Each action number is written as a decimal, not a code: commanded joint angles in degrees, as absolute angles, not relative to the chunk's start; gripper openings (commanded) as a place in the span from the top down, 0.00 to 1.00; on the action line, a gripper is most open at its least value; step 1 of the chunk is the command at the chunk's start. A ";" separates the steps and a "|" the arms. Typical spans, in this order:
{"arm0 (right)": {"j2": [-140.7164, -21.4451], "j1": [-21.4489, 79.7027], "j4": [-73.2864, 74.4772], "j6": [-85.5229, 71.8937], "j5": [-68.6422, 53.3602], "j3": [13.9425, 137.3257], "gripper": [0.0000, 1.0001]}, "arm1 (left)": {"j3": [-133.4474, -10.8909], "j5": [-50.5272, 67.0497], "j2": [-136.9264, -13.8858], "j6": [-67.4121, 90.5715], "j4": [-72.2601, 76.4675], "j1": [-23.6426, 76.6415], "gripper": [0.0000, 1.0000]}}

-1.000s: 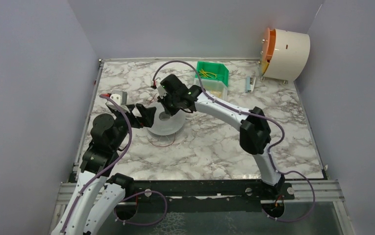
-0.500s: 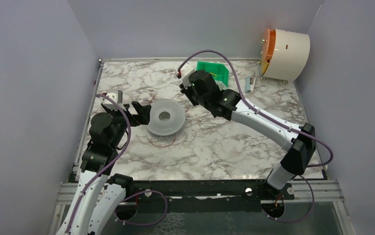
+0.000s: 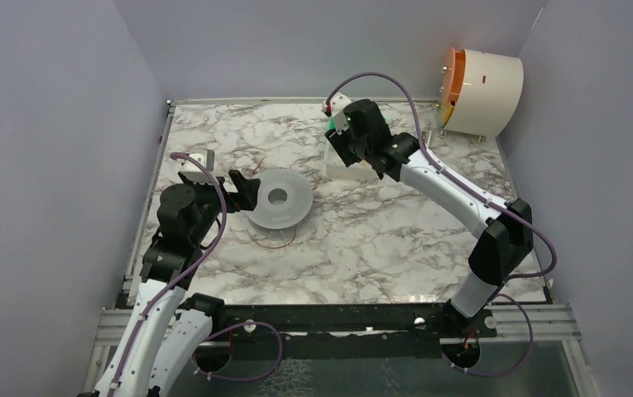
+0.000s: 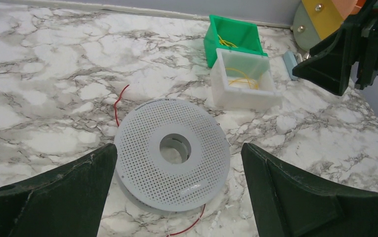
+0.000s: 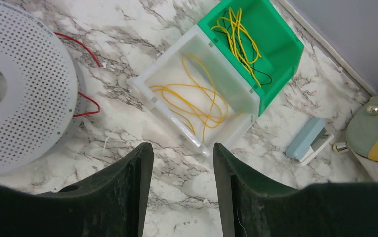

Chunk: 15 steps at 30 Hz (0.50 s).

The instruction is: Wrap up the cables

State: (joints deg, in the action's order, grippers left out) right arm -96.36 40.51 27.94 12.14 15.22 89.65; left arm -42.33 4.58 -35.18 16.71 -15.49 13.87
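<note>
A grey perforated spool [image 3: 278, 198] lies flat on the marble table, with a thin red cable [image 4: 120, 101] running out from under it on its far and near sides. My left gripper [image 4: 178, 148] is open and empty, its fingers high beside the spool. Loose yellow cables [image 5: 196, 98] lie in a clear bin [image 5: 147, 89]. More yellow cables and a dark one [image 5: 238, 34] lie in the green bin [image 5: 280, 54] behind it. My right gripper [image 5: 183, 146] is open and empty, hovering above the clear bin.
A large white and orange drum [image 3: 482, 91] stands on its side at the back right corner. A small pale blue object [image 5: 308, 140] lies on the table right of the bins. Grey walls enclose the table on three sides.
My right arm has swung away from the spool, back and to the right, to over the bins. My left gripper has stayed open beside the spool.
</note>
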 commanded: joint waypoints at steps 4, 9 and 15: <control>-103.39 38.41 34.42 13.40 6.88 94.09 0.36 | -41.75 6.32 -35.40 17.13 -13.74 13.61 0.01; -108.04 36.09 35.38 14.38 3.66 95.65 0.27 | -41.66 6.85 -35.58 17.14 -13.58 14.25 0.01; -114.83 34.75 37.67 14.08 0.40 100.63 0.27 | -41.66 6.90 -35.94 17.14 -13.58 14.66 0.01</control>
State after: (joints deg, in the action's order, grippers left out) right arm -111.72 35.62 35.18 13.63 4.56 96.75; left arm -42.19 5.54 -35.88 16.78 -15.46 14.37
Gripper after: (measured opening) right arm 0.729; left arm 0.990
